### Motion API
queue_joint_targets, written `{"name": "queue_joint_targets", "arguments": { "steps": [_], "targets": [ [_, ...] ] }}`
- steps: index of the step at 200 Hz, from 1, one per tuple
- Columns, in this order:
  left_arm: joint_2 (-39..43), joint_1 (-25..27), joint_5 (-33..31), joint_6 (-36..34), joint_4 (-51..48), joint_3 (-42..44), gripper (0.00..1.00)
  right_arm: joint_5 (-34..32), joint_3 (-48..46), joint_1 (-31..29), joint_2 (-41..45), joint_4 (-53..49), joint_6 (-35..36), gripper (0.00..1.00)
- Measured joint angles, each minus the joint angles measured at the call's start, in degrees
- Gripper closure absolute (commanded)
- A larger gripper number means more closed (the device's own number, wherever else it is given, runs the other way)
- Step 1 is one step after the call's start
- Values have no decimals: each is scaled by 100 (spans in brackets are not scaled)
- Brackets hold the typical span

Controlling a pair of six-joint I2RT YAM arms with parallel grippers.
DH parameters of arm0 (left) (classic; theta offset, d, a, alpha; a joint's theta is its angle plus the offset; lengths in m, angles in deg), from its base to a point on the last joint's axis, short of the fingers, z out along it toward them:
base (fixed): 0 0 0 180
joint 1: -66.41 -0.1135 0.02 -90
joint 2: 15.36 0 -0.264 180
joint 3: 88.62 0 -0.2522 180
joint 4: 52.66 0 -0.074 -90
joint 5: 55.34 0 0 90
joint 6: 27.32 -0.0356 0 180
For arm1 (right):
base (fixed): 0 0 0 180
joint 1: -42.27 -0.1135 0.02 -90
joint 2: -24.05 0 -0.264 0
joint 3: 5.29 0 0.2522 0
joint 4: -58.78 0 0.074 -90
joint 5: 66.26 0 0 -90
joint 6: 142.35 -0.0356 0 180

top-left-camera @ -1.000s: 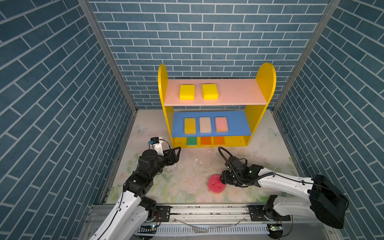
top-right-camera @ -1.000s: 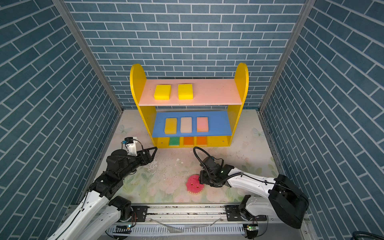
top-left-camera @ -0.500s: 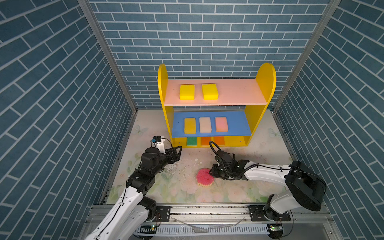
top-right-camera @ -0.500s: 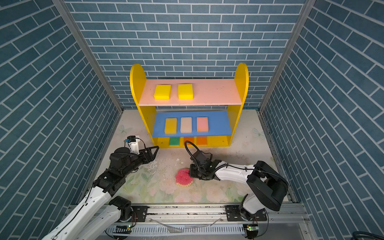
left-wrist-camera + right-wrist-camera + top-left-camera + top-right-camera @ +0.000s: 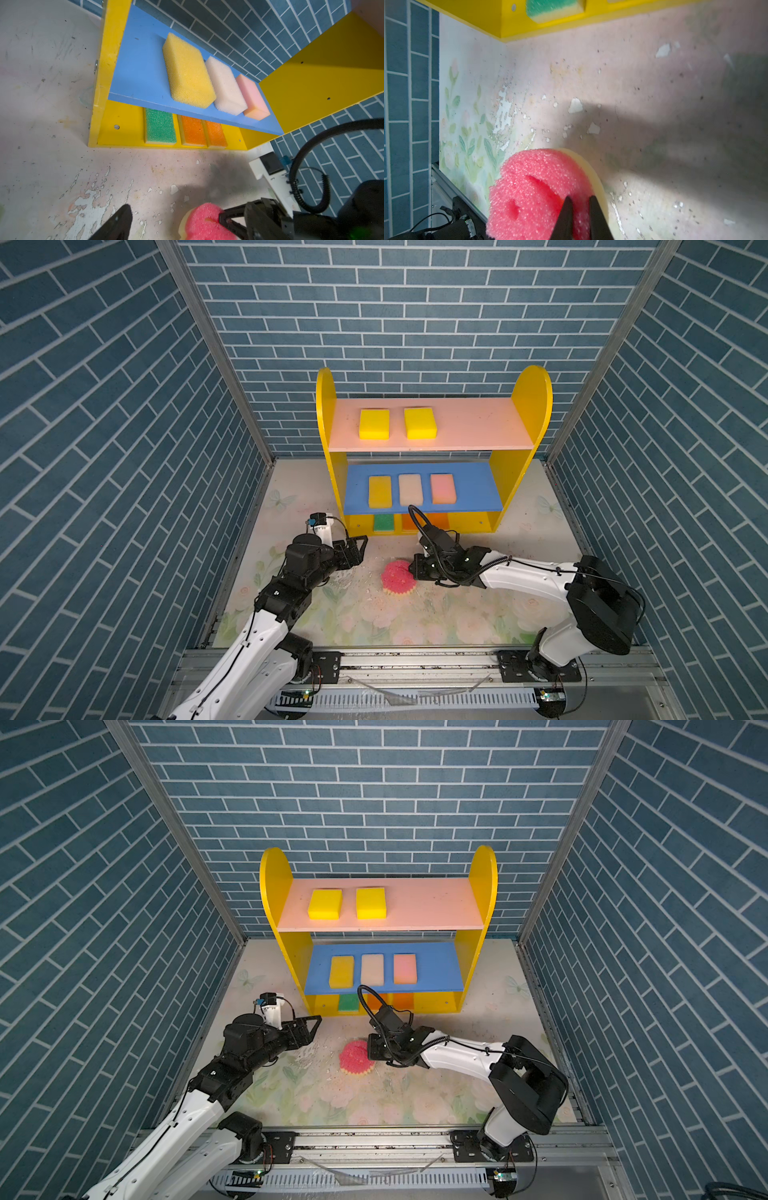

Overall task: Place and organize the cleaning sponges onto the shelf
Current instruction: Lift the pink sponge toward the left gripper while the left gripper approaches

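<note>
The round pink scalloped foam sponge (image 5: pixel 397 577), lower centre in both top views, is evidently yielding, light and squashy, where the right gripper (image 5: pixel 415 568) is pinching its rim narrowly, while the left gripper (image 5: pixel 358 551) is gaping wide, empty.

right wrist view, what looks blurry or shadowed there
Right wrist view: green sponge at the frame edge is soft, round pink sponge fairly sharp, a broad shadow darkens the table; left wrist view: yellow sponge crisp, shadow beside the round pink sponge.
</note>
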Motion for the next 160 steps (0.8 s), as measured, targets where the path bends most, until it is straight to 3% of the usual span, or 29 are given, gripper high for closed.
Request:
{"name": "queue_joint_targets", "arguments": {
  "steps": [98,160],
  "targets": [
    [170,2,1209,319,417,474,4,-289,533,0,114,181,413,100],
    [-243,2,1547,640,942,737,13,-133,1222,0,-188,522,564,100]
  ]
}}
